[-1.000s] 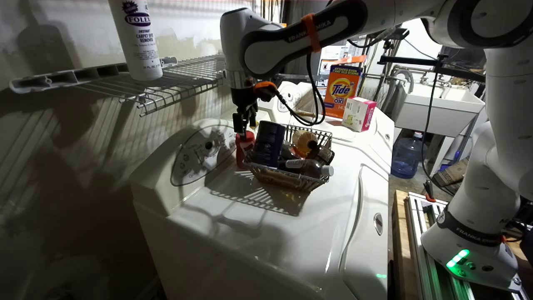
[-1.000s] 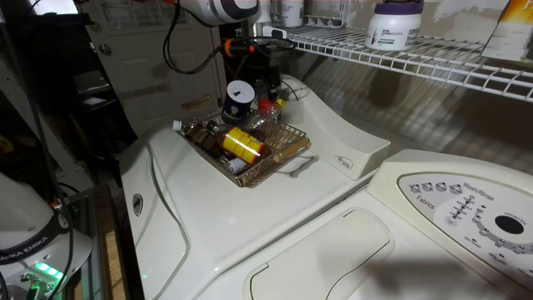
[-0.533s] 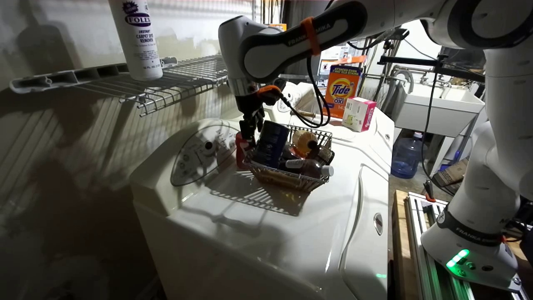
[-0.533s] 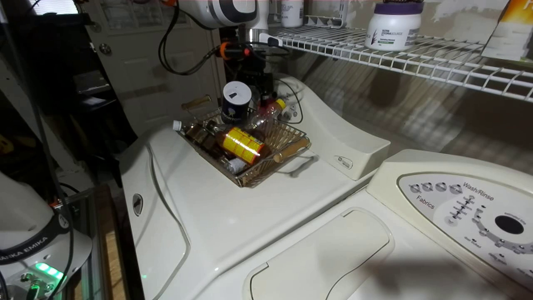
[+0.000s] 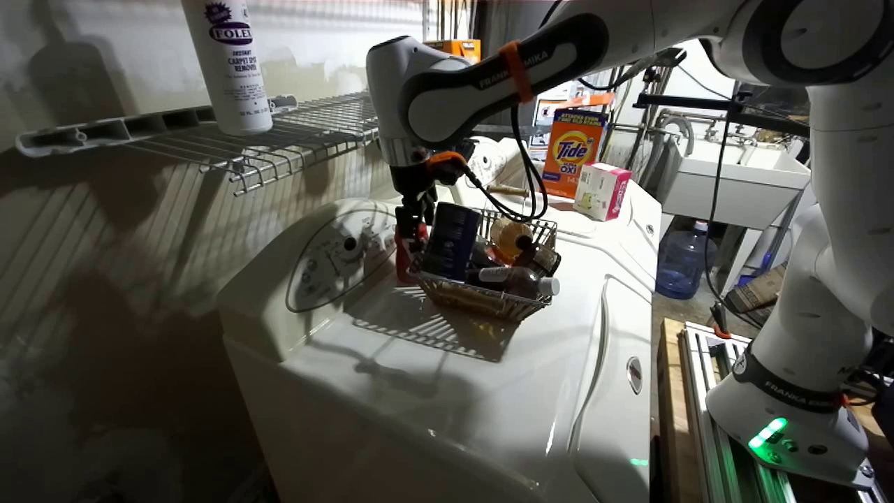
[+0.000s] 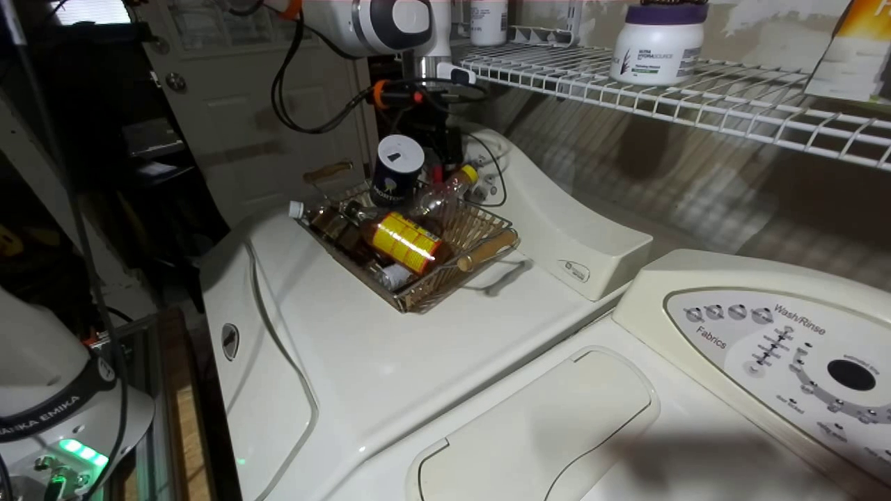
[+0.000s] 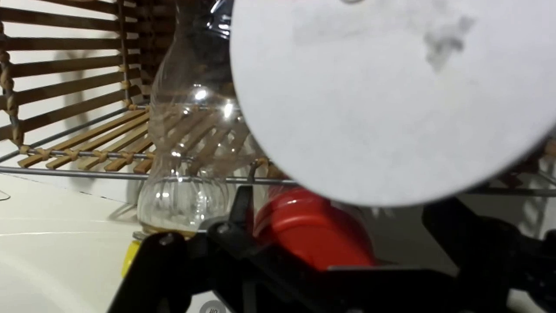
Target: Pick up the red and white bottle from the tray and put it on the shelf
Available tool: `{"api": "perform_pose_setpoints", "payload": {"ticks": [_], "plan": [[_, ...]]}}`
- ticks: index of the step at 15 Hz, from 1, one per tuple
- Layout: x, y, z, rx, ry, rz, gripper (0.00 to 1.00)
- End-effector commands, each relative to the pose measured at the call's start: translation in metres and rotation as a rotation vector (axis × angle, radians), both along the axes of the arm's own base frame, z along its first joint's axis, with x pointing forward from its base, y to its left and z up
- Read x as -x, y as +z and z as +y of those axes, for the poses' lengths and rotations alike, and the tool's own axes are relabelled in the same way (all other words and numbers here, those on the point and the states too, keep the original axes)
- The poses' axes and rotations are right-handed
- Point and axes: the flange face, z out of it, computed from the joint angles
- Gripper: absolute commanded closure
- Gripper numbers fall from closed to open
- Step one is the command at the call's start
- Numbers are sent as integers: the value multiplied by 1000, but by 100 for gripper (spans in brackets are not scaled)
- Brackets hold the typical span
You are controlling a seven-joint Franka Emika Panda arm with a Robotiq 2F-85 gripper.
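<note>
White appliance top (image 5: 482, 409) beneath a wire shelf (image 6: 696, 108), and a gripper (image 7: 341, 211) spread over the red and white bottle (image 7: 317, 232)

Striped shadows fall across the pale wall (image 5: 91, 230) behind the appliance. The shelf runs along that wall, bearing a white bottle with a purple label (image 5: 234, 77), a purple-lidded jar (image 6: 658, 52) and an orange and pale carton (image 6: 849, 56). Beyond the tray (image 6: 435, 287), a detergent box (image 5: 574, 150) and a pink and white box (image 5: 602, 190) stand near each other.

The slatted tray sits on the appliance, holding a dark blue canister with a white lid (image 6: 397, 174), an amber bottle with a yellow label (image 6: 407, 242), and a clear glass bottle (image 6: 435, 202) whose yellow cap juts past the rim.

The red and white bottle is at the tray's edge nearest the control panel (image 5: 321, 269), just beside the canister — whether inside the rim or just outside, I cannot tell. The gripper reaches down to it with jaws parted wide, released. In the wrist view the bottle's red part shows between them, close to one jaw and well apart from the other, partly hidden by the canister's lid.
</note>
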Motion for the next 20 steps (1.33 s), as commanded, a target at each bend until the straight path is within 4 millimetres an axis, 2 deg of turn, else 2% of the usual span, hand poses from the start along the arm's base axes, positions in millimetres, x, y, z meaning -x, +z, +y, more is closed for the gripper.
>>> {"api": "perform_pose_setpoints", "payload": {"ticks": [1,11,12,13,16,20], "plan": [[-3,-3,-3,-15,8,-37,0],[-5,-8,-5,-34,-12,-136,2],[-5,-9,-4,-37,-12,-144,6],[-5,-10,-4,-39,-15,-153,22],[-5,-10,-4,-37,-16,-165,46],[-1,-4,-5,-31,-14,-163,48]]}}
